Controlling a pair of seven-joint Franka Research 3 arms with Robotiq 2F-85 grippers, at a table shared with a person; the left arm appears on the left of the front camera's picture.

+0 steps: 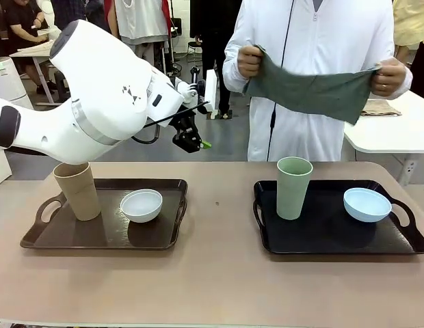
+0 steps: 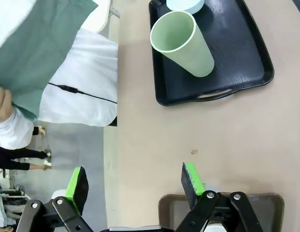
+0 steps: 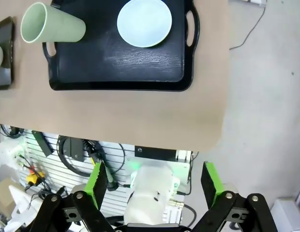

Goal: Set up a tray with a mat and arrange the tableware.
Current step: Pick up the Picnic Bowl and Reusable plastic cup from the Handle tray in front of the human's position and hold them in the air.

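On the robot's left half of the tan surface, a brown tray bearing the tan tumbler, upright near the left handle, and the white bowl toward the right side, near the tumbler but apart from it. On the right half, a black tray with the pale green tumbler upright at its left end and the light blue bowl at its right end, well apart from each other. Off the surface altogether, the mat, a dark green cloth, spread in the air before the person in white at the far side, one hand pinching one upper corner, the other hand the opposite corner. Raised above the far edge of the surface, between the two trays, the left gripper on its white left arm, fingers wide apart, clamped on nothing. Hanging high over the robot's own edge of the surface, near the black tray, the right gripper, fingers likewise spread wide, nothing between them but open air.
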